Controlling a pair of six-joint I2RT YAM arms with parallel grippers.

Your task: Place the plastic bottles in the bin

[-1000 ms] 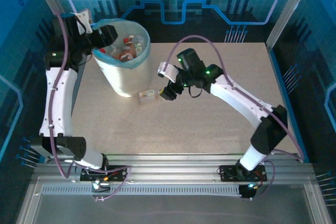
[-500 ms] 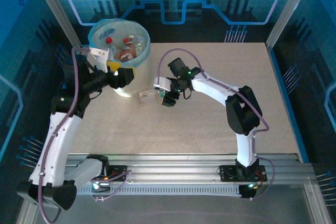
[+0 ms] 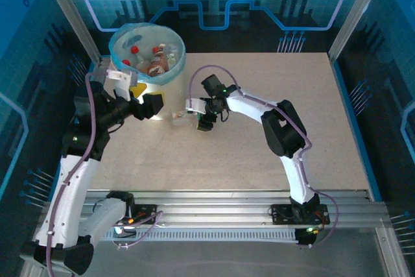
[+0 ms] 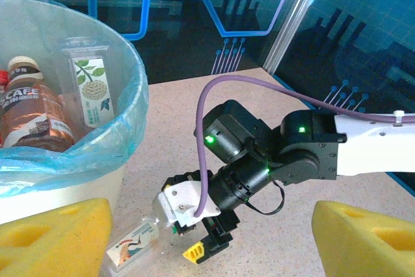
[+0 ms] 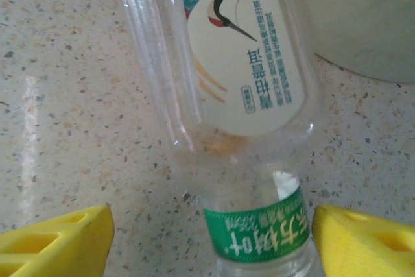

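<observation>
One clear plastic bottle (image 3: 182, 117) with a crane label and a green neck band lies on the table just in front of the bin (image 3: 123, 33). My right gripper (image 3: 200, 119) is down at the bottle's neck end. In the right wrist view the neck (image 5: 259, 231) lies between the yellow fingers (image 5: 55, 241), and the gripper (image 5: 211, 244) is open, with a gap on the left side. My left gripper (image 3: 146, 97) hovers open and empty beside the bin's front wall. The left wrist view shows the bottle (image 4: 133, 249), the right gripper (image 4: 185, 241) and several bottles (image 4: 32, 118) inside the blue-lined bin (image 4: 133, 105).
The bin stands at the table's far left, close to the lying bottle. Blue enclosure walls and metal posts (image 3: 353, 11) surround the table. The right arm (image 3: 282, 128) arches across the table's middle. Bare tabletop (image 3: 194, 160) spreads toward the near edge and to the right.
My left arm has pulled back from over the bin and dropped in front of it. The right gripper has come down to the bottle's neck, and its fingers have narrowed a little.
</observation>
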